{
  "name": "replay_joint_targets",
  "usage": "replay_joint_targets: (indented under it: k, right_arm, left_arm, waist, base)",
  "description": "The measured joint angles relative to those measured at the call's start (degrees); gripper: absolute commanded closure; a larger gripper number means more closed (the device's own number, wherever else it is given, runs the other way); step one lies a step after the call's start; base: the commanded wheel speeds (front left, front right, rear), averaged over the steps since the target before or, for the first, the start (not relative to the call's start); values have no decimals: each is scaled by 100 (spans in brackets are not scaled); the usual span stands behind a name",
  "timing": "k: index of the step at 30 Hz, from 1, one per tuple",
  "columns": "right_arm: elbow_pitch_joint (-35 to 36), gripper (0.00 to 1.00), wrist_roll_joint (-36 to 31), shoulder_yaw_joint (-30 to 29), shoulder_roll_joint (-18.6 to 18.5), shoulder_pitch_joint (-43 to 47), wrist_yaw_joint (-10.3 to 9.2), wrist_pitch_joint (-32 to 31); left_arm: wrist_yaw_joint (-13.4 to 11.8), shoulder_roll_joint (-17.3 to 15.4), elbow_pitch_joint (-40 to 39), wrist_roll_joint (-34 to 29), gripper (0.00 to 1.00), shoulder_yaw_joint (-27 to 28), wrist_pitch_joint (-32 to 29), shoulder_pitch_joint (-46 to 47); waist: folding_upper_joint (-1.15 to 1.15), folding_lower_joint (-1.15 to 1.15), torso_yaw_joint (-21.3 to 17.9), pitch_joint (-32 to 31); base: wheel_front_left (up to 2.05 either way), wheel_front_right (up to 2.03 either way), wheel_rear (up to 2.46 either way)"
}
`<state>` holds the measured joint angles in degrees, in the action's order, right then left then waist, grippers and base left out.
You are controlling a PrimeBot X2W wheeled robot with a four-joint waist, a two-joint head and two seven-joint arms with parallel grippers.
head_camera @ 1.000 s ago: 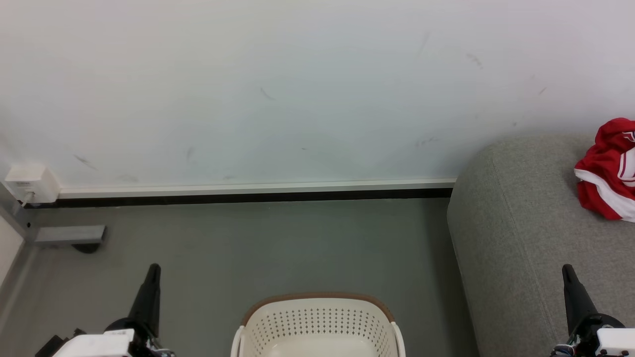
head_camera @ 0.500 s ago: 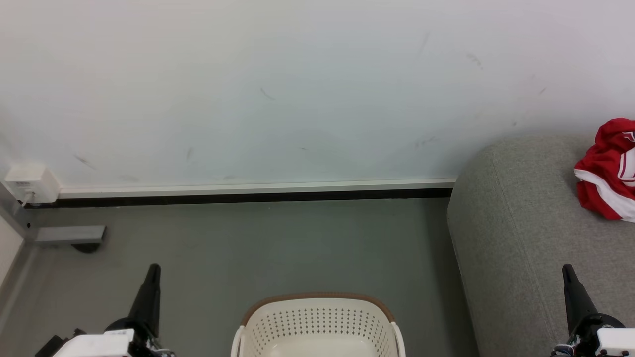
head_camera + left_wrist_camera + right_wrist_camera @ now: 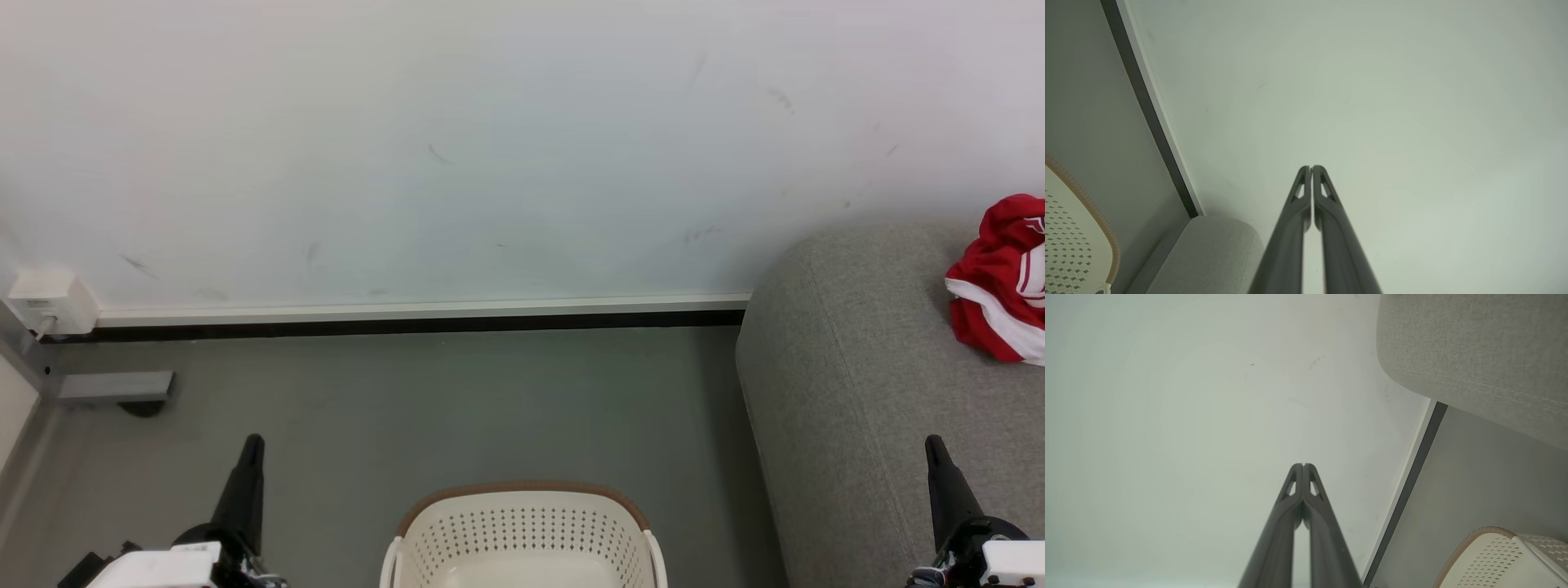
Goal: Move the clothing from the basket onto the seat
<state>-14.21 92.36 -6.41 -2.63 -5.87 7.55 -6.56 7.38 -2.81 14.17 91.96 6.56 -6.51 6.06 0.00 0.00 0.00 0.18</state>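
Room: a pale wall [image 3: 490, 147] with faint scuffs takes the upper half of the head view; a white-and-black skirting [image 3: 408, 314] runs along its foot, with grey floor [image 3: 457, 400] below.
Wall box: a small white box [image 3: 49, 300] sits at 9 o'clock with a cable hanging from it; a grey block [image 3: 114, 385] lies on the floor just below.
Basket: the basket [image 3: 522, 531] stands on the floor at 6 o'clock and is cut by the bottom edge. Its brown rim, perforated cream wall and a white handle on each side show.
Seat: the seat [image 3: 849, 392] fills the 4 o'clock corner. Its rounded end is near the basket but apart from it, and covers the skirting's right end.
Clothing: the clothing [image 3: 992, 286] lies bunched on the seat at 3 o'clock (red with a white band, cut by the right edge), well apart from the basket and both grippers.
Left gripper: the left gripper [image 3: 253, 443] stands at 7 o'clock over the floor, clenched on nothing. In the left wrist view its tips meet against the wall, with the basket rim at 8 o'clock.
Right gripper: the right gripper [image 3: 932, 443] stands at 5 o'clock before the seat's fabric, also clenched on nothing. In the right wrist view the seat lies at 1 o'clock and the basket at 5 o'clock.
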Motion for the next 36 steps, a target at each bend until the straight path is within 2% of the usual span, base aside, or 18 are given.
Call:
replay_joint_targets:
  k: [36]
  right_arm:
    - [1, 100, 0, 0, 0, 0, 0, 1]
  left_arm:
    - [0, 0, -1, 1, 100, 0, 0, 0]
  waist:
    - [0, 0, 0, 0]
  base:
    - [0, 0, 0]
